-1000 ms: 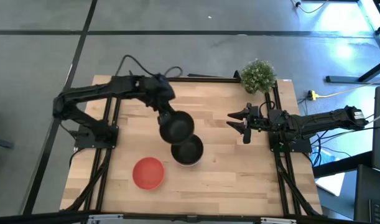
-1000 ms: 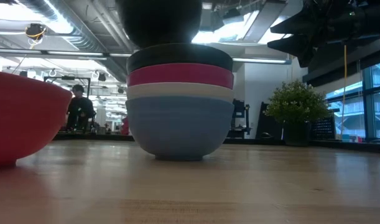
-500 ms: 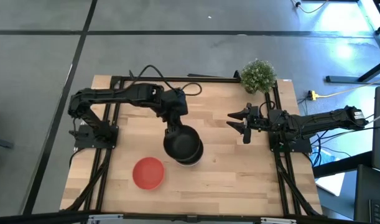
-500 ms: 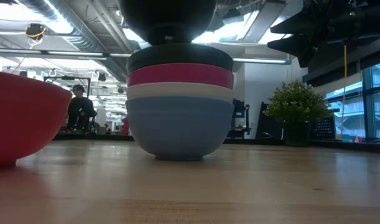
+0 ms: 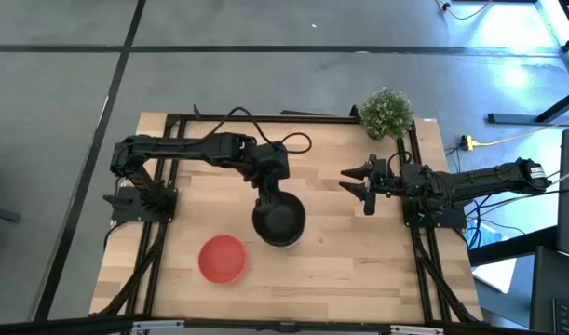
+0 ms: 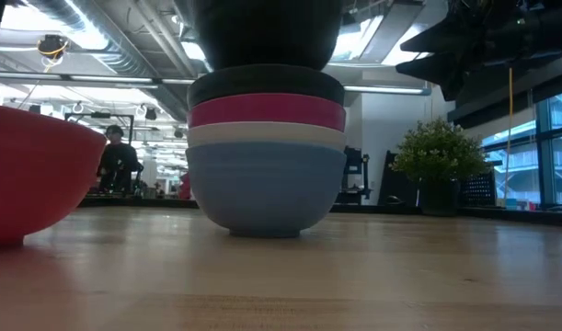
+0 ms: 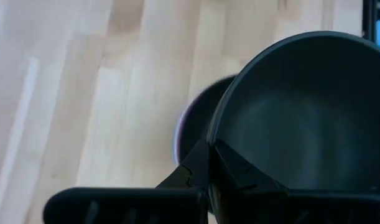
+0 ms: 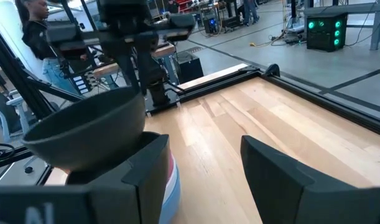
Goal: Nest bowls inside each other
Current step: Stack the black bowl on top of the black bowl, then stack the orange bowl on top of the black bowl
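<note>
- The black bowl (image 5: 278,220) I carry hangs upright, mouth up, directly over the stack (image 6: 266,152) near the table's (image 5: 359,270) middle; in the low view its underside sits just above the stack's top rim, so I judge it not yet seated.
- The stack reads from the bottom: blue bowl (image 6: 265,188), white bowl (image 6: 265,134), pink bowl (image 6: 267,112), and another black bowl's rim (image 6: 266,85).
- My left gripper (image 7: 205,171) is clamped on the carried bowl's rim, one finger inside and one outside, on the side toward my base.
- What matters next is straight down: the two rims look nearly concentric from above, so a plain descent should nest it.
- My left arm reaches in from the left, wrist bent over the stack.
- The red bowl (image 5: 222,258) sits apart, nearer the front edge, on my left arm's side.
- My right gripper (image 5: 361,186) waits spread open near the plant (image 5: 386,112).
</note>
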Robot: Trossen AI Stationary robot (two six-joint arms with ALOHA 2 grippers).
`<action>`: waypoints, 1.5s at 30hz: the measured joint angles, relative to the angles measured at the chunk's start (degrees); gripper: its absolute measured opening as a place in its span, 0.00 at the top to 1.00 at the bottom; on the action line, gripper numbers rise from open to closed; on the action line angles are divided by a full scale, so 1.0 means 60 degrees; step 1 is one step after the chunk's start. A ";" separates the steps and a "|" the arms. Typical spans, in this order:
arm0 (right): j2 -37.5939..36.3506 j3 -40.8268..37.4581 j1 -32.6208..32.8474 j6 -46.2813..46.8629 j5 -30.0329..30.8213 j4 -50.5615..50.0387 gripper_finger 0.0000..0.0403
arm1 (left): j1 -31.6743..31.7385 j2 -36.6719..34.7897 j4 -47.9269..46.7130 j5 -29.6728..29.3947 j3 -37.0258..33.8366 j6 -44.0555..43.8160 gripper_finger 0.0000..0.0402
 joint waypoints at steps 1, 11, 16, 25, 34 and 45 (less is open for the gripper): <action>0.0000 -0.0002 0.0002 -0.0001 0.0002 -0.0026 0.50 | 0.0002 0.0044 0.0111 -0.0037 0.0009 0.0000 1.00; 0.0004 -0.0003 0.0004 -0.0020 0.0000 -0.0153 0.50 | -0.0033 0.0825 0.0271 -0.0204 -0.0012 0.0161 1.00; 0.0059 -0.0013 0.0010 0.0001 -0.0052 -0.0233 0.50 | -0.0025 0.1165 0.0144 -0.0197 -0.0022 0.0256 1.00; 0.0040 -0.0010 0.0004 -0.0010 -0.0080 -0.0271 0.50 | 0.0007 0.1274 0.0152 -0.0121 -0.0022 0.0248 0.99; 0.0044 -0.0010 0.0004 -0.0044 -0.0091 -0.0272 0.50 | 0.0007 0.1274 0.0496 -0.0201 -0.0022 0.0142 0.86; 0.0044 -0.0010 0.0004 -0.0148 -0.0095 -0.0273 0.50 | 0.0007 0.1271 0.0343 -0.0143 -0.0022 -0.0017 0.71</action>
